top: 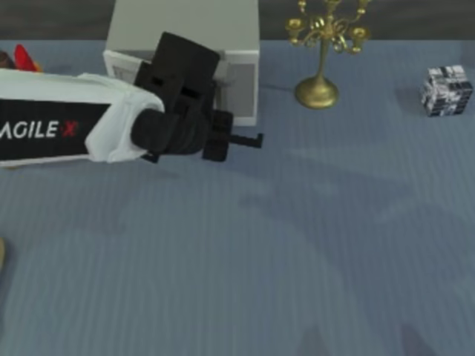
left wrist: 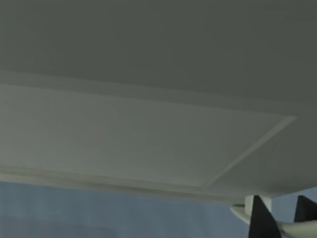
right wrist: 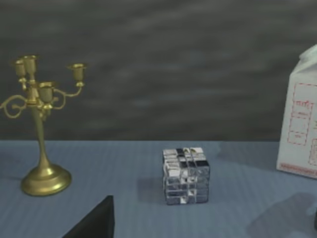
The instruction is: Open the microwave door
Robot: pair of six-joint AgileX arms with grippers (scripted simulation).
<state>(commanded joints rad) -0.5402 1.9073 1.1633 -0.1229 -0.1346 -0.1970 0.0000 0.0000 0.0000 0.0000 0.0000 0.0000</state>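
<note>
A boxy, pale grey microwave (top: 185, 33) stands at the far edge of a blue-grey, finely ribbed surface (top: 312, 245), its smooth microwave door (left wrist: 138, 139) filling the left wrist view as a flat panel with a faintly raised frame. The white-and-black AgileX left arm reaches across the microwave's front, its black left pincer (top: 249, 139) just off the front right corner; its dark fingertips (left wrist: 260, 218) flank a pale bar, though whether they clamp it cannot be told. Right of the microwave stand a polished brass candelabrum (top: 320, 44) and, farther right, a mirrored puzzle cube (top: 446, 90). A white carton (right wrist: 299, 124) sits beyond the cube. A dark wall backs the surface.
</note>
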